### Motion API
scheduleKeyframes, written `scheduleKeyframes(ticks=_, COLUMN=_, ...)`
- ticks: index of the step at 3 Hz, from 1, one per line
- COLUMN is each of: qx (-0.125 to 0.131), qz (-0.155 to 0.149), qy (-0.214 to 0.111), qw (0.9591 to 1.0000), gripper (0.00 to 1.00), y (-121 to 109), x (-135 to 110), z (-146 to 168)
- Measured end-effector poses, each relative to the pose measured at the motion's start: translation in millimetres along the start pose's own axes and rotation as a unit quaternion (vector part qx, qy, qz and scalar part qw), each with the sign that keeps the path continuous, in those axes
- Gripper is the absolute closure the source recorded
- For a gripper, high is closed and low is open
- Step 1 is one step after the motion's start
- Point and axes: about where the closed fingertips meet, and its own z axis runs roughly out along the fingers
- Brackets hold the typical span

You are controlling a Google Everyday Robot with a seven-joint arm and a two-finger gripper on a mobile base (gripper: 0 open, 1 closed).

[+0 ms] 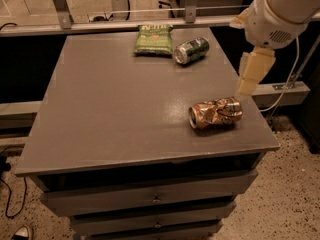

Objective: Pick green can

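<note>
Metal this thin likely makes your green can [191,50], on its side at the tabletop's [115,114] far edge beside the chip bag [153,39], light, dentable and prone to roll, so grip gently across its middle; your end effector [248,84] hangs by the right edge, nothing visibly held, and it is fully open.

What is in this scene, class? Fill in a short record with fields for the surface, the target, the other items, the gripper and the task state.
surface: grey cabinet top, with drawers below
target: green can, lying on its side near the far edge
beside target: green chip bag, flat, to the can's left in the picture
other item: crushed copper-brown can, on its side near the right edge
gripper: gripper hangs at the top's right edge, just above the crushed can, far from the green can
task state: green can not yet picked
</note>
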Motion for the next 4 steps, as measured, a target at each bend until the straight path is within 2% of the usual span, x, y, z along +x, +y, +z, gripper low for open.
scheduleKeyframes(ticks=1, qx=0.017, qz=-0.030, qy=-0.020, qw=0.9992, gripper=0.00, y=-52.5, x=-14.1, z=34.5)
scheduleKeyframes(ticks=2, qx=0.023, qz=-0.066, qy=-0.024, qw=0.9973, gripper=0.00, y=-91.6, x=-28.9, z=76.5)
scheduleKeyframes(ticks=3, qx=0.019, qz=-0.097, qy=-0.012, qw=0.9950, gripper=0.00, y=-123.4, x=-39.0, z=120.0)
scheduleKeyframes(ticks=4, qx=0.013, qz=-0.114, qy=0.010, qw=0.9934, gripper=0.00, y=-150.1, x=-41.0, z=154.9)
